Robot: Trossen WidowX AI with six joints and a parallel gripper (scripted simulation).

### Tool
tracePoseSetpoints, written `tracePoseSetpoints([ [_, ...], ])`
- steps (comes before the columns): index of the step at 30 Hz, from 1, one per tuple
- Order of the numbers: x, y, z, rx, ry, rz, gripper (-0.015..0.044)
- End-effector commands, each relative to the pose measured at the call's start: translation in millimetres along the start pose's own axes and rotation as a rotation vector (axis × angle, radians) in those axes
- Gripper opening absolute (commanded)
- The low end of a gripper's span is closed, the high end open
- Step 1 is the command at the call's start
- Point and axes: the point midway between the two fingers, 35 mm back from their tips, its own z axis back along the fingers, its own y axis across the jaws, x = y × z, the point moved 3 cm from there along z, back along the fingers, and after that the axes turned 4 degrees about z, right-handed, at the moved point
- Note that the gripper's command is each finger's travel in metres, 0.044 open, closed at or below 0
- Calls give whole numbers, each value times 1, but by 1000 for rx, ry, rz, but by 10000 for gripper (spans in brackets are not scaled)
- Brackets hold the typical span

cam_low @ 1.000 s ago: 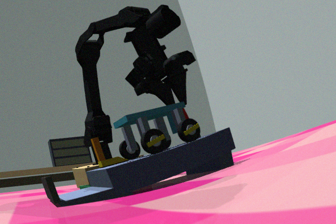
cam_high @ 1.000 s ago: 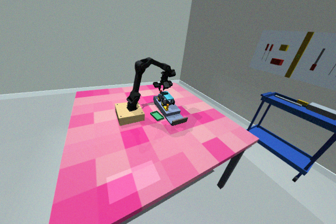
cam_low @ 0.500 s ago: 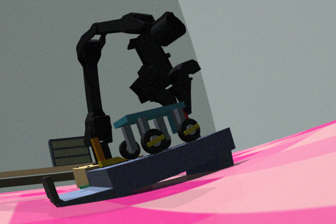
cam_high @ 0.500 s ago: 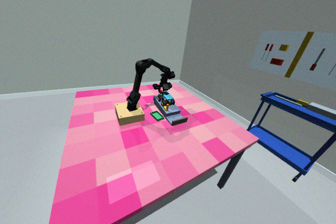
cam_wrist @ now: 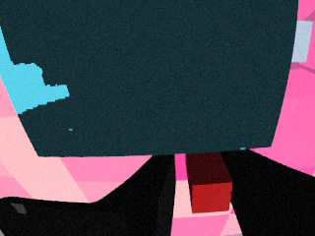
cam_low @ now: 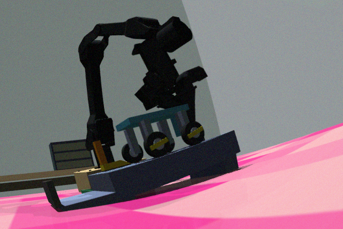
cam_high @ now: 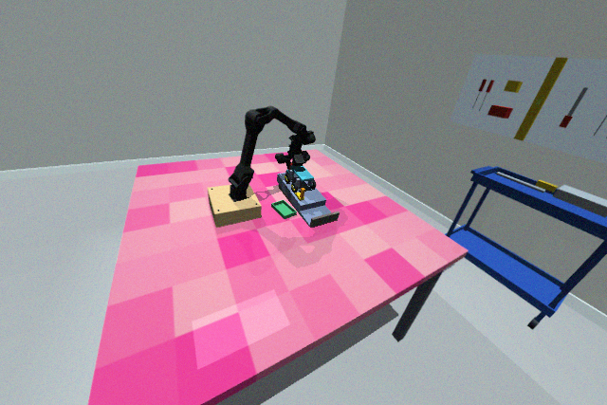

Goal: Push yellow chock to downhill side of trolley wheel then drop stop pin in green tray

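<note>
The trolley [cam_high: 303, 174] [cam_low: 152, 117] [cam_wrist: 148, 88] with its blue deck stands on the grey ramp [cam_high: 313, 202] [cam_low: 216, 151]. The yellow chock [cam_high: 300, 194] [cam_low: 112, 164] lies on its downhill side, orange handle up, its base reaching the lowest wheel; exact contact cannot be told. The red head of the stop pin [cam_wrist: 212, 198] is at the trolley's uphill end, between the fingers of my gripper [cam_high: 292, 166] [cam_wrist: 195, 148]. The gripper is partly open. The head is close against the right finger, with a gap at the left one. The fingertips are hidden beyond the deck edge in the wrist view.
The green tray [cam_high: 284, 209] lies beside the ramp, between it and the arm's wooden base block [cam_high: 223, 207]. The ramp ends downhill in a dark upright stop [cam_high: 324, 218] [cam_low: 51, 194]. The trolley deck is right beside the gripper. A blue cart stands beyond the table.
</note>
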Motion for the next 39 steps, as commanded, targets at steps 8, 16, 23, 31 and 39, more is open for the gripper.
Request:
tracePoseSetpoints([
  [8, 0, 0, 1, 1, 0, 0, 0],
  [16, -1, -1, 7, -2, 2, -3, 0],
  [23, -1, -2, 11, -2, 2, -4, 0],
  [31, -1, -2, 16, -2, 2, -4, 0],
  [39, -2, -2, 21, -2, 2, -4, 0],
])
